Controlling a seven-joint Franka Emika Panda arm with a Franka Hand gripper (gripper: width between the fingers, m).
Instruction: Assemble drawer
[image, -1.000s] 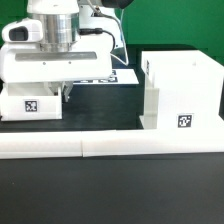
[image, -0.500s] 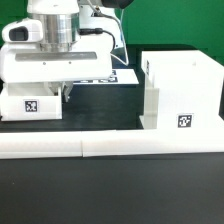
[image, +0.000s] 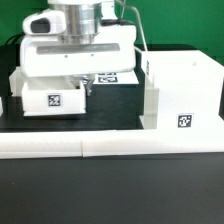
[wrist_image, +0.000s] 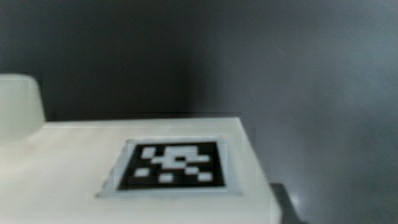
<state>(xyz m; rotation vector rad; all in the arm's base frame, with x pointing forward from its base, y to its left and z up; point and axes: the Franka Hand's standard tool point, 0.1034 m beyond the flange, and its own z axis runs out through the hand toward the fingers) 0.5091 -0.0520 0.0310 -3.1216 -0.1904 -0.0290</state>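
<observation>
The drawer's tall open-fronted box casing (image: 180, 92) stands at the exterior view's right, with a square tag low on its front. A small white tray (image: 52, 100) with a tag on its face sits left of the casing. My gripper (image: 80, 90) reaches down onto the tray's right end, and one pale grey finger (image: 85, 91) shows at the tray's edge. The jaws appear shut on the tray's wall. The wrist view shows the tray's tagged face (wrist_image: 175, 165) close up over the dark table. A sliver of another white part (image: 3, 106) shows at the left edge.
The long low white L-shaped bar (image: 110, 146) runs along the front of the table. The marker board (image: 112, 77) lies behind my gripper. The table mat (image: 110, 118) is black. A gap of mat separates the tray from the casing.
My gripper has moved toward the exterior view's right, and the small tray has moved with it, closer to the casing. The casing and the bar have not moved.
</observation>
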